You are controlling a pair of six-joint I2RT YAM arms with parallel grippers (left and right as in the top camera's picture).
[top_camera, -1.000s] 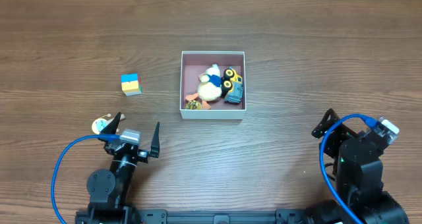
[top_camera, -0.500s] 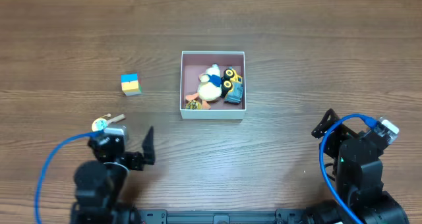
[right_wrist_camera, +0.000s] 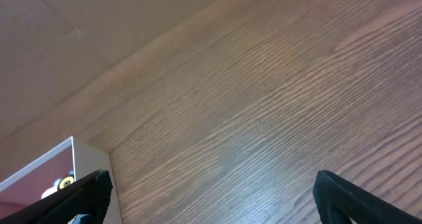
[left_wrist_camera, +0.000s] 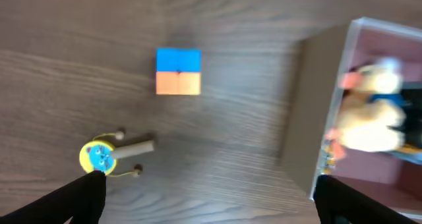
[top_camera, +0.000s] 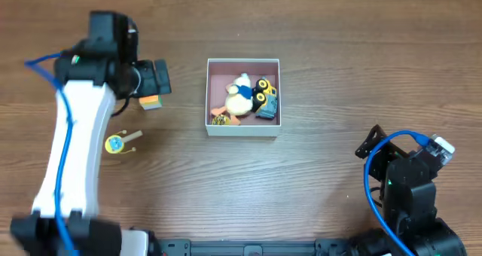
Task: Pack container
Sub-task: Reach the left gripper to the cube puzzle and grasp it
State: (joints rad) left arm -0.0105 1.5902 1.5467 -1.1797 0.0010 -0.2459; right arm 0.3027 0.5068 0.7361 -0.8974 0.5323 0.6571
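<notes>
The container [top_camera: 242, 130] is a square white-walled box with a pinkish inside at the table's middle. It holds a plush duck [top_camera: 241, 98], a yellow and blue truck [top_camera: 265, 96] and a small round toy [top_camera: 220, 120]. My left gripper [top_camera: 154, 81] is open and empty, high above a blue and orange cube [top_camera: 151, 102] left of the box. In the left wrist view the cube [left_wrist_camera: 178, 70] lies ahead of the open jaws [left_wrist_camera: 211, 204], and the container [left_wrist_camera: 306, 125] is at the right. My right gripper [top_camera: 374, 144] is open and empty at the front right; its view [right_wrist_camera: 214, 197] shows the container's corner [right_wrist_camera: 72, 155].
A small yellow and blue round toy with a stick [top_camera: 114, 144] lies on the table at the front left of the cube; it also shows in the left wrist view [left_wrist_camera: 99, 156]. Bare wooden table surrounds the box.
My left arm has swung up from the table's front edge and reached out over the cube, partly covering it from above. The right arm has not moved.
</notes>
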